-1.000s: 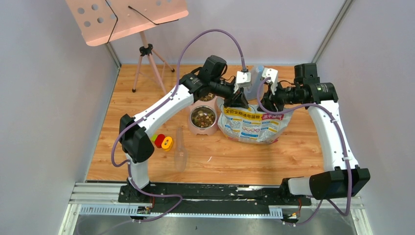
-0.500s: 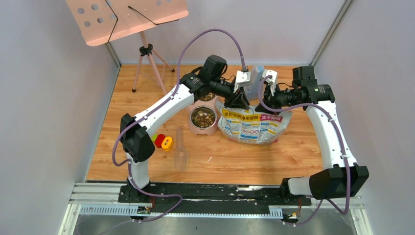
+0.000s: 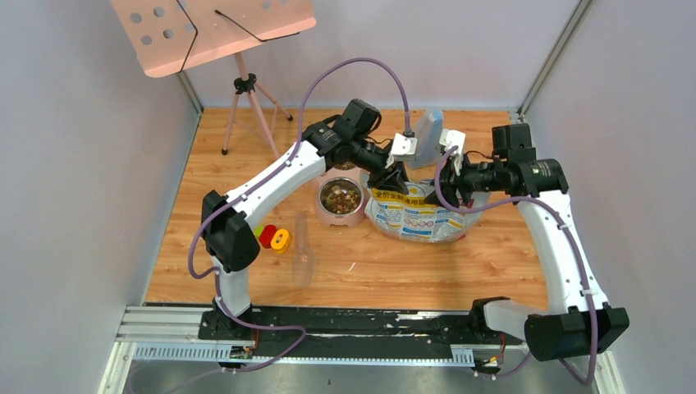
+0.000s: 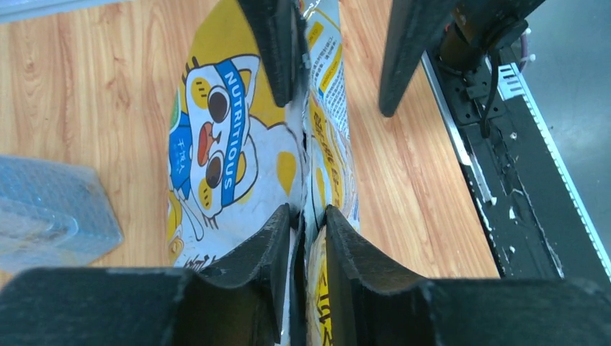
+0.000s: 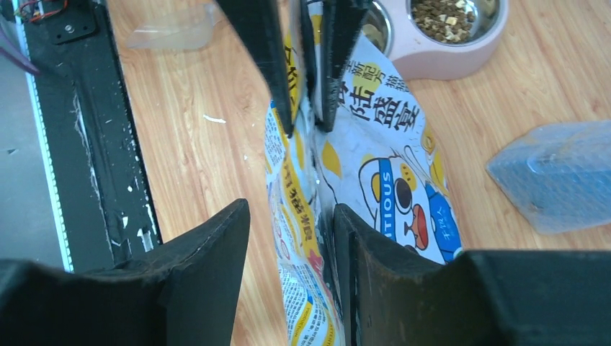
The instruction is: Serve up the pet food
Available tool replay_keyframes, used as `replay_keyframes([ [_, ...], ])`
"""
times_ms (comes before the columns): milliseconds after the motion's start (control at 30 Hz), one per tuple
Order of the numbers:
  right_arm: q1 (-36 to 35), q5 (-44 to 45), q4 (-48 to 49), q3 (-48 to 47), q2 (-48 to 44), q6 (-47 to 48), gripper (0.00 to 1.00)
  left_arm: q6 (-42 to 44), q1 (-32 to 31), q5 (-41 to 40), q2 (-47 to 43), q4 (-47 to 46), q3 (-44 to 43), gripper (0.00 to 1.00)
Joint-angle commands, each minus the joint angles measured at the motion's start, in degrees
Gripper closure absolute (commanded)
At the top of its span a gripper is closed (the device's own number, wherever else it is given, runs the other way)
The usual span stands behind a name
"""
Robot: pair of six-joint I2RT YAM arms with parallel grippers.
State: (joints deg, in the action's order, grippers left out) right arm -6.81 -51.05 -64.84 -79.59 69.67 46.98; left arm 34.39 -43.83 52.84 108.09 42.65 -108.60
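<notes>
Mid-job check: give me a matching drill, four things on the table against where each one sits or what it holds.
Things:
1. white-yellow printed plastic bag
2. pink plastic pet bowl
3. small red-and-yellow toy
4. blue bubble-wrap packet

Places or states:
A. leftmost of the four
B. farthest back, behind the bag
C. holds brown kibble pellets
D. just right of the bowl

Pairs: 1-D, 2-C, 3-A, 4-B.

Bare wooden surface (image 3: 460,267) lies open on the near side of the white-and-yellow printed bag (image 3: 418,220) and to its right. On its left the way is tight — a pink double bowl (image 3: 341,221) sits just beside it; behind, a blue translucent packet (image 3: 428,135) stands close.
</notes>
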Motion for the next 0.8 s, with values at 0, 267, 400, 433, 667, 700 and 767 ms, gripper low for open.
replay_keyframes([
  [0,-2.32,-1.35,2.46,2.68,-2.85,1.29,0.53,4.37,0.28,-0.09,-2.49,4.42,0.22,0.71],
  [267,-4.19,1.19,15.00,7.56,-6.26,-3.91,0.54,-3.83,0.32,-1.98,-5.80,-8.47,5.71,0.86],
  [400,-4.29,1.28,16.75,8.92,-5.33,-3.46,0.57,-4.72,0.28,-2.11,-6.21,-9.69,6.07,0.90],
  [433,-4.28,0.85,16.85,8.93,-4.84,-3.66,0.60,-4.58,0.31,-1.85,-6.22,-9.74,6.09,0.95],
  [667,-4.31,-1.54,18.45,8.64,-2.84,-5.95,1.00,-5.89,0.33,-0.24,-6.36,-9.27,5.98,0.93],
  [700,-4.27,-1.70,18.50,8.67,-2.78,-5.82,1.00,-6.69,0.50,-0.22,-6.47,-9.66,6.34,0.79],
  [767,-4.27,-1.98,18.66,8.66,-2.65,-5.68,1.00,-11.06,1.11,0.52,-6.84,-12.45,7.41,0.65],
])
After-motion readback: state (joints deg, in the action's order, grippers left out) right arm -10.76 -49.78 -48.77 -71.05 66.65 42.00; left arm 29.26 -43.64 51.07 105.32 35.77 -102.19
